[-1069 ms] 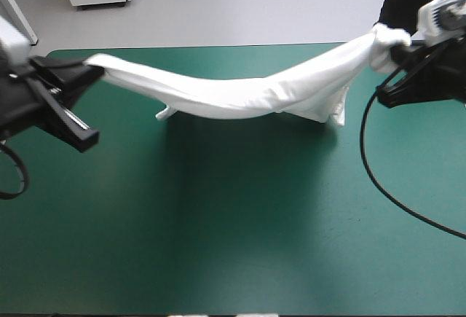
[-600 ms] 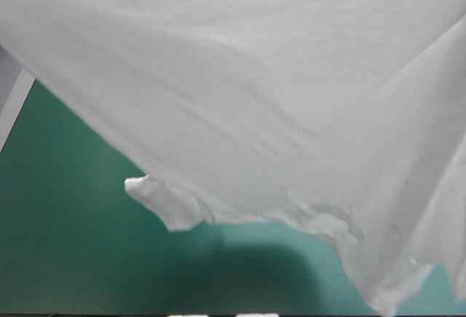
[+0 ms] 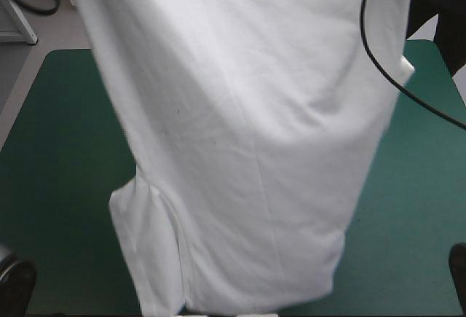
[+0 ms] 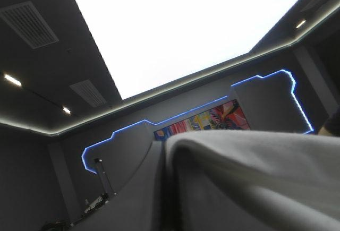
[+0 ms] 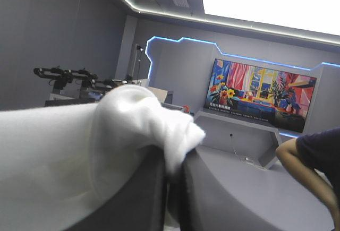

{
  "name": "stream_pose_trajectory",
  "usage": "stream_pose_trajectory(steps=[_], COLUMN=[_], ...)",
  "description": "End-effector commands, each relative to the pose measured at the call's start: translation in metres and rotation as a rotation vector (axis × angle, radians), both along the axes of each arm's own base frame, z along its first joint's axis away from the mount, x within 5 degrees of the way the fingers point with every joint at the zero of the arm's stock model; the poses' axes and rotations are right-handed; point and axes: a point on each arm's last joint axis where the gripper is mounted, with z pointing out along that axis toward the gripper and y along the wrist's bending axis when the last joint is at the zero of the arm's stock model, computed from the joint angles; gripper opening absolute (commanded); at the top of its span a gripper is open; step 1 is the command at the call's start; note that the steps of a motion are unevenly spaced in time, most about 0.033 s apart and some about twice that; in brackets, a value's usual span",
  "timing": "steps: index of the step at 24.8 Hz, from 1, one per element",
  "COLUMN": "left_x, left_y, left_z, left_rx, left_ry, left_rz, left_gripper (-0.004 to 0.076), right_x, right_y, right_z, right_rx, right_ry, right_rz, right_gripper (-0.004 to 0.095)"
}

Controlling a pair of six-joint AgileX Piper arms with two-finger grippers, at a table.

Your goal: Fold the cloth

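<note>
The white T-shirt point(image 3: 247, 149) is held aloft over the teal-green desk point(image 3: 51, 157), pinched in the left tool point(image 4: 163, 191) and the right tool point(image 5: 171, 188) (both clamped on the fabric). It hangs below them. 0 folds are seen, so laying out and folding are judged outstanding.
</note>
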Motion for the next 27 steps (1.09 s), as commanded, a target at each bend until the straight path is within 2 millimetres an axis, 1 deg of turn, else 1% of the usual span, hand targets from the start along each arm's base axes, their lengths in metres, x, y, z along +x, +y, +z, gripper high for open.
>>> stream_pose_trajectory(steps=[1,2,3,4,5,7,9,12,16,19,23,25,26,27], left_x=[0.042,0.058,0.068,0.079,0.079,0.085,0.094,0.116,0.143,0.159,0.179,0.189,0.194,0.200], left_y=[0.003,0.006,0.006,0.010,0.017,0.034,0.038,0.032,0.025,0.017,0.008,0.005,0.003,0.001], left_z=[0.000,-0.002,-0.003,-0.006,-0.005,-0.009,-0.013,-0.028,-0.050,-0.071,-0.111,-0.134,-0.146,-0.159], left_rx=[-0.129,-0.162,-0.182,-0.209,-0.261,-0.341,-0.362,-0.330,-0.265,-0.146,-0.015,0.002,0.003,0.000], left_ry=[-0.199,-0.242,-0.282,-0.313,-0.363,-0.401,-0.343,-0.198,-0.003,0.202,0.542,0.703,0.785,0.867], left_rz=[0.015,0.017,0.016,0.012,-0.016,-0.056,-0.082,-0.086,-0.080,-0.058,-0.074,-0.094,-0.106,-0.116], left_gripper=[-0.0022,-0.0022,-0.0022,-0.0022,-0.0022,-0.0022,-0.0022,-0.0022,-0.0022,-0.0022,-0.0022,-0.0022,-0.0022,-0.0022], right_x=[0.042,0.059,0.074,0.084,0.093,0.100,0.105,0.118,0.147,0.176,0.213,0.225,0.231,0.235], right_y=[0.004,-0.002,-0.008,-0.016,-0.024,-0.034,-0.039,-0.038,-0.035,-0.031,-0.026,-0.025,-0.024,-0.024], right_z=[-0.004,-0.010,-0.014,-0.015,-0.017,-0.018,-0.021,-0.031,-0.057,-0.089,-0.147,-0.171,-0.187,-0.197], right_rx=[0.029,0.045,0.092,0.142,0.170,0.170,0.170,0.145,0.095,0.029,-0.021,-0.033,-0.039,-0.045], right_ry=[-0.127,-0.141,-0.163,-0.201,-0.232,-0.264,-0.265,-0.210,-0.083,0.095,0.378,0.488,0.552,0.592], right_rz=[-0.022,-0.043,-0.031,-0.020,-0.027,-0.044,-0.049,-0.050,-0.046,-0.025,0.015,0.029,0.036,0.037], right_gripper=[-0.0017,-0.0017,-0.0017,-0.0017,-0.0017,-0.0017,-0.0017,-0.0017,-0.0017,-0.0017,-0.0017,-0.0017,-0.0017,-0.0017])
